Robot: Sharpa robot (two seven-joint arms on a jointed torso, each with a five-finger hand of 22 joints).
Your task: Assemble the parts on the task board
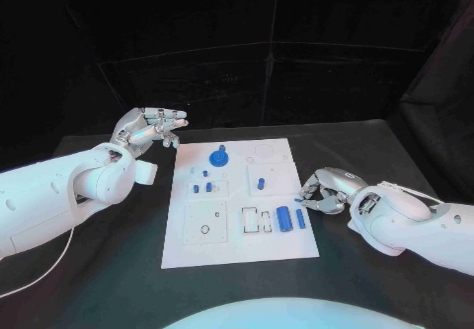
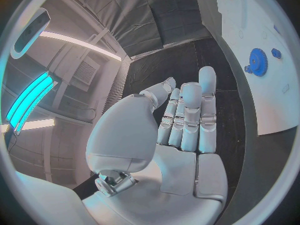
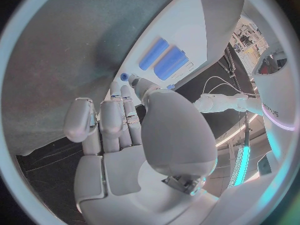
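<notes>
The white task board lies in the middle of the table. On it are a blue gear, several small blue parts near its middle, and two blue cylinders by its right edge. My left hand hovers off the board's far left corner, fingers nearly straight and holding nothing; from its wrist the gear shows beyond the fingers. My right hand sits at the board's right edge, curled, pinching a small blue part between thumb and fingertips, close to the cylinders.
Black table surrounds the board, with dark curtains behind. Several empty recesses mark the board's near half. A white cable trails under my left arm.
</notes>
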